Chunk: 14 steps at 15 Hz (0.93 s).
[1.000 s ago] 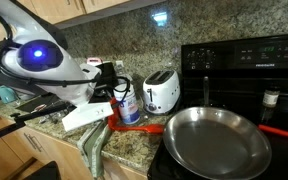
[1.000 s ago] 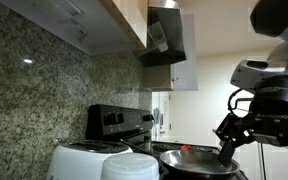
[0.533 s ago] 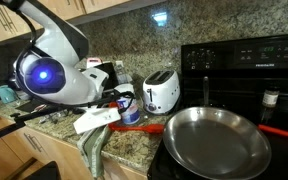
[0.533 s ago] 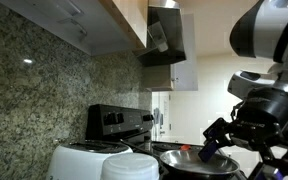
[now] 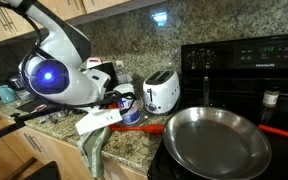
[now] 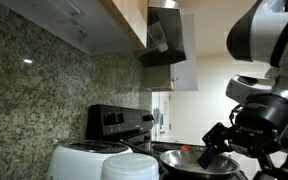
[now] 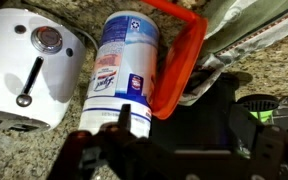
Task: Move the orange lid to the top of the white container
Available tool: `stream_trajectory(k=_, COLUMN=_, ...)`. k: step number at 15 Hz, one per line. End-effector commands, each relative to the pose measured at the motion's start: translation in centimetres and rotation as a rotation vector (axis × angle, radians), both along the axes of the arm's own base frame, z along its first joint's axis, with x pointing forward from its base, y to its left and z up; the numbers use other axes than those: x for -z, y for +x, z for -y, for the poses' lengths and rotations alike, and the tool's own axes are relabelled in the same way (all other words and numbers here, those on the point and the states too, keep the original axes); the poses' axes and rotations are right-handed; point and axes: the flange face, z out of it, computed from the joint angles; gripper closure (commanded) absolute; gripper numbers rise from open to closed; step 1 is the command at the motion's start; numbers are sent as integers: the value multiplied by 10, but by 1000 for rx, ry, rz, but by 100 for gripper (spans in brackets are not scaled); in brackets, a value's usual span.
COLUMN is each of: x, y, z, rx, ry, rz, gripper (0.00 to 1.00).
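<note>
One orange lid [image 7: 184, 50] lies flat on the counter [image 5: 134, 155], just beside the jar [image 7: 126, 55] on its near side, not on top of it. The jar stands upright with its white cap on, left of the toaster [image 5: 161, 91]. A striped cloth [image 7: 256, 35] lies along the lid's other edge, and the pan [image 5: 216, 140] sits to the right. Your gripper [image 7: 179, 118] hovers above jar and lid, fingers spread apart, holding nothing.
</note>
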Motion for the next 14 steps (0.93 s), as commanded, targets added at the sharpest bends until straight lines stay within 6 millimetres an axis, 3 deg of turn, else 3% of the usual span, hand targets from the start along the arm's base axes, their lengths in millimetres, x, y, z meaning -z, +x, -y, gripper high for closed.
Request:
stream_trajectory(k=1, x=16, y=-1, z=-3, rx=-2, ry=-20, rz=-27, gripper=0)
stream_trajectory(k=8, x=38, y=-6, z=-16, rx=-26, ry=-31, rz=-82, gripper=0)
stream_trajectory(k=14, x=56, y=-4, z=-61, rx=-124, ry=50, rz=-68, gripper=0)
